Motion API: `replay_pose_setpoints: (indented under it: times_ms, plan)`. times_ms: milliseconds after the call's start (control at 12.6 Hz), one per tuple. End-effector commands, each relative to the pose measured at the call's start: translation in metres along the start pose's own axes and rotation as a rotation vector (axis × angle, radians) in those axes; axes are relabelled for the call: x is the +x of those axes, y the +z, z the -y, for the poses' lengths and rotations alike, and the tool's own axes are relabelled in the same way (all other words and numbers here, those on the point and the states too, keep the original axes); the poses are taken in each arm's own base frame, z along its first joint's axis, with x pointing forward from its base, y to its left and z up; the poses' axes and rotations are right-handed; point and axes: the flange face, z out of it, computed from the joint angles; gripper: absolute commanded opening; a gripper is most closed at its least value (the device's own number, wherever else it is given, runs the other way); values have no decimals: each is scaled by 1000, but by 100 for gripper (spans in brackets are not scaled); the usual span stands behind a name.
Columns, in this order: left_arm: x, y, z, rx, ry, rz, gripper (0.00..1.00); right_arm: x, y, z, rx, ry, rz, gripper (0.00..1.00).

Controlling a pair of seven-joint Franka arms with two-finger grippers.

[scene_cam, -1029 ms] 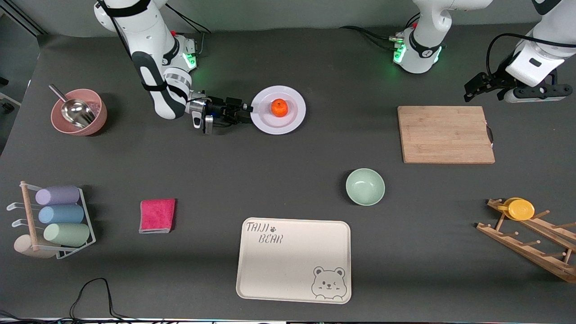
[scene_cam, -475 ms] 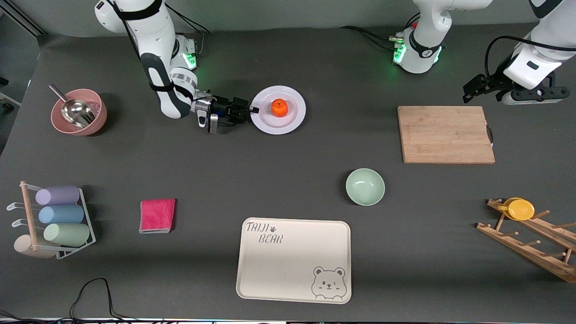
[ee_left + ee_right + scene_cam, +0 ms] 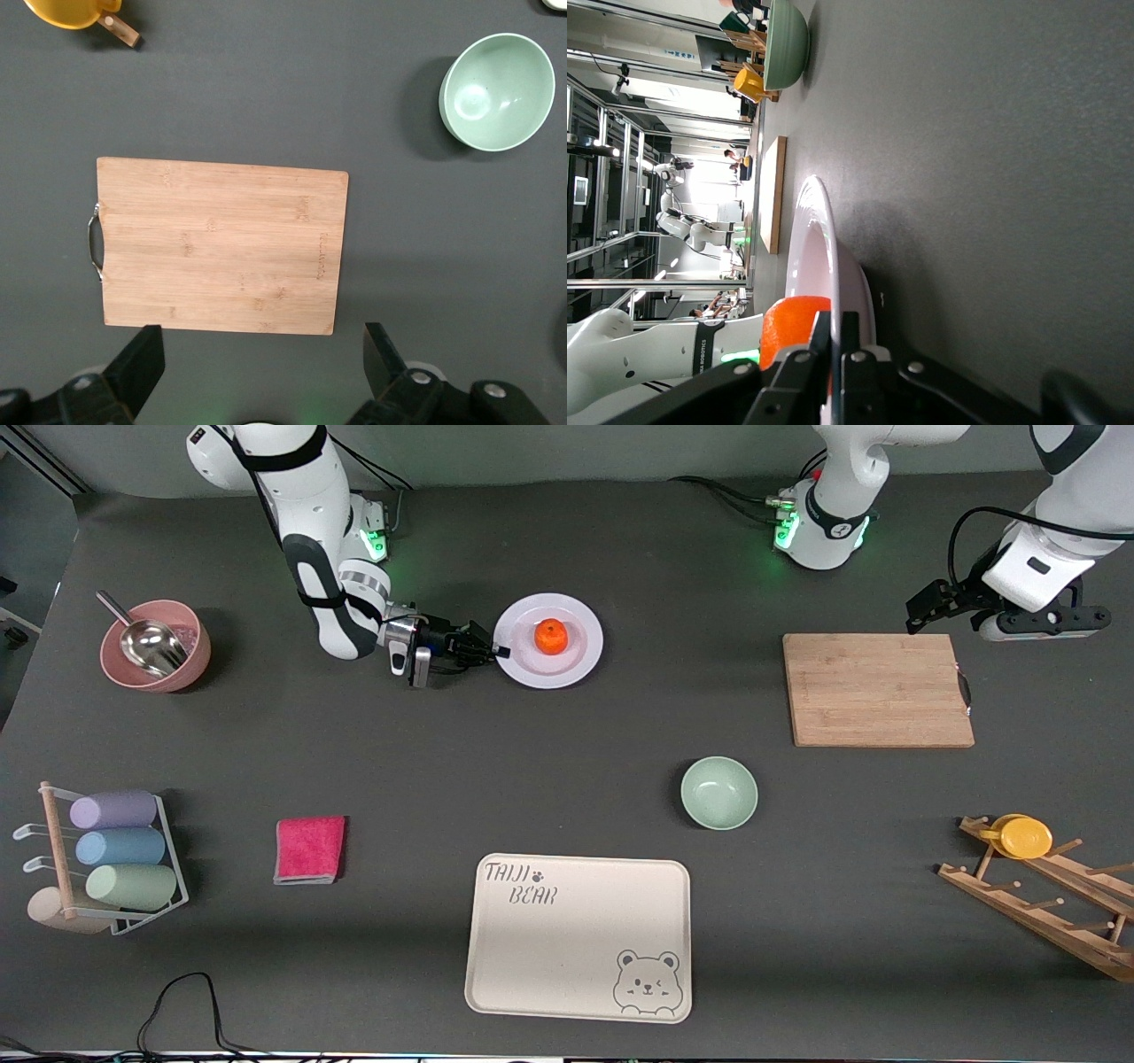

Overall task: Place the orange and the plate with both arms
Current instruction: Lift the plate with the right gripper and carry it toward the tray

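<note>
My right hand [image 3: 498,650] is pinching the plate [image 3: 548,641] rim (stiff, slick, thin); orange [image 3: 551,637] is riding loose, so I'm keeping it level; left hand [image 3: 948,607] is waiting open above the cutting board [image 3: 877,689].

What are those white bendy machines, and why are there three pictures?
They are two robot arms with claws for grabbing. One picture looks down at the whole table; the other two come from little cameras on each arm's wrist. The right claw is pinching the rim of the plate, and the orange sits on that plate. The left claw is open, holding nothing, up over the edge of the wooden board. Also on the table: a green bowl, a bear tray, a pink cloth and a pink bowl with a scoop in it.
</note>
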Motion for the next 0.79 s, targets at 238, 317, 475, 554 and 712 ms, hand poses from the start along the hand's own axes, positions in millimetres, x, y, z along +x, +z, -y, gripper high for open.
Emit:
replay_pose_setpoints:
  times_ms: [238,317,475,554,712]
  plan:
    - [0,-2,-4,2,7,-6,100,18,9,-1,6,74,-31,0]
    - [0,-1,-4,2,5,-5,100,33,12,7,31,88,-45,0]
    - [-2,-2,-9,8,13,-1,100,69,19,22,77,150,-39,0]
    - [-2,-2,-13,12,19,-1,100,93,20,29,99,163,-44,0]
    - [-2,-4,-14,12,17,-3,100,141,20,46,139,195,-44,0]
